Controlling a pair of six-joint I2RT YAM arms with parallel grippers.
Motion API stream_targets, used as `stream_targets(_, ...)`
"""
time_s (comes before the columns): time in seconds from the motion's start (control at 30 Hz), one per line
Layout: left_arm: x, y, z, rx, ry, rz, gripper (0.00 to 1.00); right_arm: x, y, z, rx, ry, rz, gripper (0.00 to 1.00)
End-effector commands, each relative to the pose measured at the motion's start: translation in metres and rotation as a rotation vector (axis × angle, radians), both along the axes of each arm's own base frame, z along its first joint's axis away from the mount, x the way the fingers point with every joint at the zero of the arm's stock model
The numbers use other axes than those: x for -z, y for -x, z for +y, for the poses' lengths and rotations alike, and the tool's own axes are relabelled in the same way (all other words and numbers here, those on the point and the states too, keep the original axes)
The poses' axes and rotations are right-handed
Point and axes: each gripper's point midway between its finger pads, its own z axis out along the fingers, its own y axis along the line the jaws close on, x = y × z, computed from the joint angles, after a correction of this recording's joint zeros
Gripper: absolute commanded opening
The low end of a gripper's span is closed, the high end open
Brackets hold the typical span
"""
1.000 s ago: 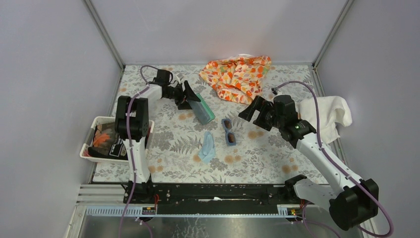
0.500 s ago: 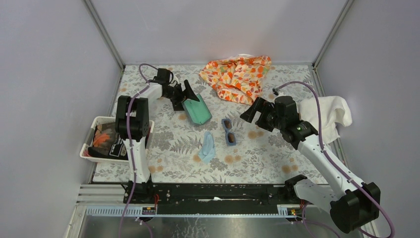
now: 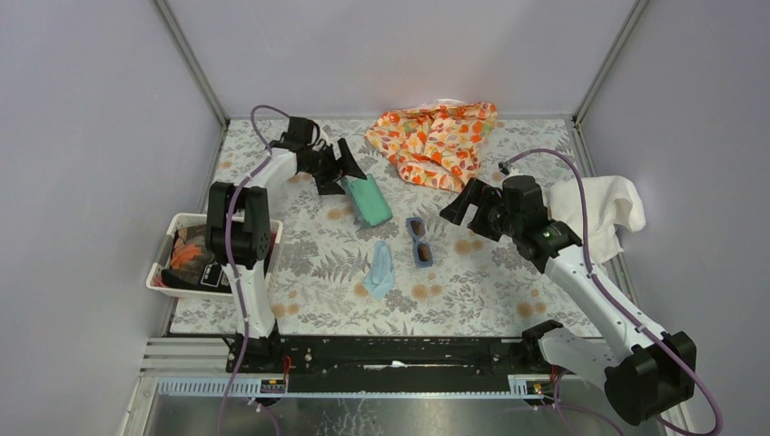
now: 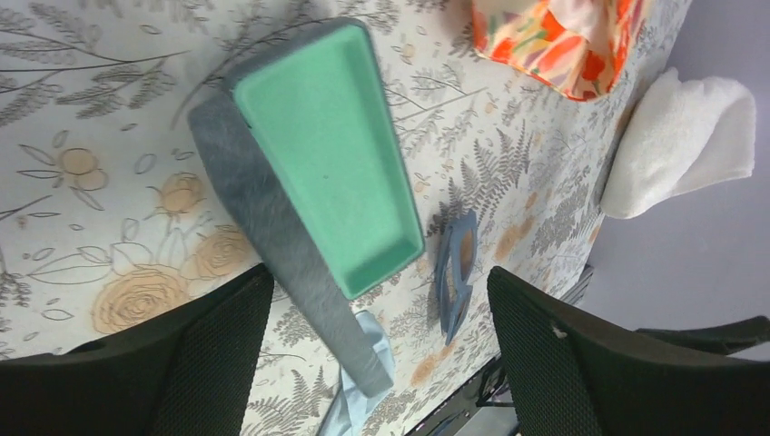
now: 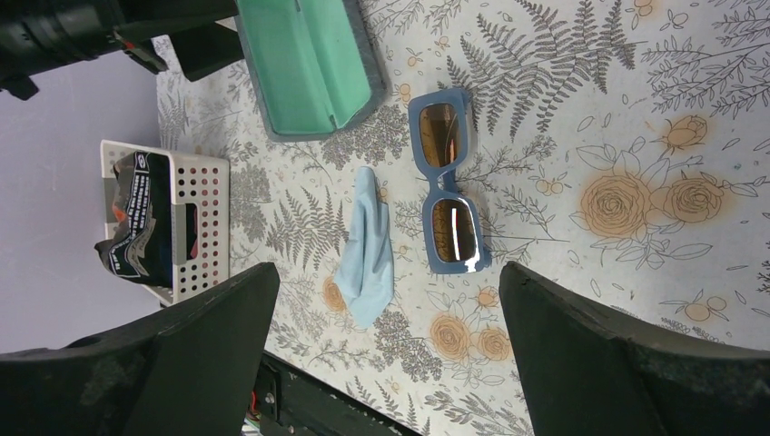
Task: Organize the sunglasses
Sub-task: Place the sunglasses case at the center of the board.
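The sunglasses (image 3: 419,242) (image 5: 448,191), blue-framed with brownish lenses, lie flat on the floral table near its middle. Left of them lies a light blue cloth (image 3: 380,270) (image 5: 368,263). Farther back, the dark grey case (image 3: 368,200) (image 4: 327,154) (image 5: 304,68) lies open, its teal inside facing up. My left gripper (image 3: 342,176) (image 4: 380,274) hovers at the case's far-left end, open and holding nothing. The sunglasses (image 4: 457,272) show beyond the case in the left wrist view. My right gripper (image 3: 465,205) (image 5: 389,272) hangs open above and to the right of the sunglasses.
An orange floral fabric (image 3: 436,141) (image 4: 554,41) is bunched at the back. A white towel (image 3: 599,209) (image 4: 681,136) lies at the right edge. A white perforated basket (image 3: 195,218) (image 5: 204,227) with dark items sits at the left edge.
The case, standing on edge in my left gripper a second ago, now lies open on the table. The left gripper has let go, opened and drawn back. The right gripper barely moved.
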Motion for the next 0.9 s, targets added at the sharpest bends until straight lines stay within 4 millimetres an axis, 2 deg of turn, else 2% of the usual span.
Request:
stream_targets(0.0,-0.009,0.010,-0.012,0.023,-0.038,-0.027,0.89,-0.002,-0.005,0.000,-0.003,0.007,-0.017,1.00)
stream_targets(0.2,0.003,0.021,-0.016,0.036,-0.167,-0.021,0.85,0.000,-0.005,0.001,-0.012,0.008,-0.011,1.00)
stream_targets(0.43,0.006,0.030,-0.026,0.043,-0.242,-0.032,0.79,0.004,-0.005,0.002,-0.015,0.005,-0.002,1.00)
stream_targets(0.63,0.008,0.038,-0.029,0.025,-0.357,-0.060,0.66,0.006,-0.005,0.003,-0.016,0.003,0.004,1.00)
stream_targets(0.87,0.012,0.036,-0.018,0.012,-0.452,-0.077,0.42,0.007,-0.005,0.005,-0.024,0.000,0.007,1.00)
